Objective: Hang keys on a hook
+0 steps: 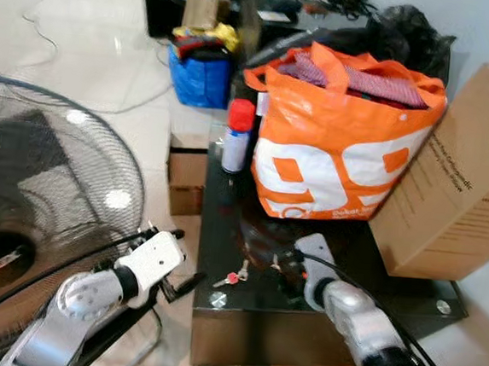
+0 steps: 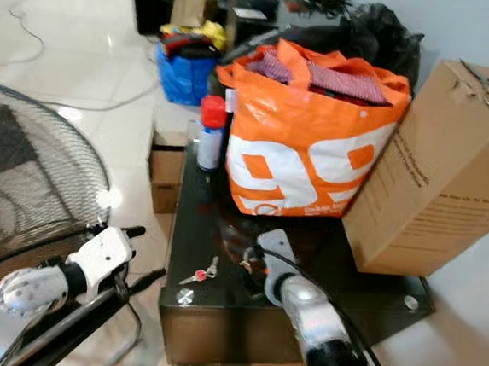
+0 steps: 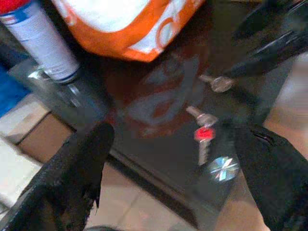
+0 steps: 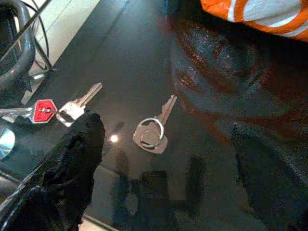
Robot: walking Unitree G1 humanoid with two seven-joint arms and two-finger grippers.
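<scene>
Keys (image 4: pixel 53 109) with red tag lying flat on black glossy table (image 1: pixel 242 307), near its front edge, next to a separate single silver key (image 4: pixel 153 132). Right gripper (image 4: pixel 163 168) low over table, fingers spread wide, single key between them, not touched. Left gripper (image 3: pixel 183 178) beside table front, fingers also spread apart, holding nothing. Behind: orange bag (image 1: pixel 342 149), spray can (image 1: pixel 237 135), cardboard box (image 1: pixel 468 177).

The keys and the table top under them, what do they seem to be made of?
The keys look like bare silver metal, since they glint; one has a red head, probably plastic. The table top seems to be glossy black glass or lacquer: it mirrors the orange bag.
</scene>
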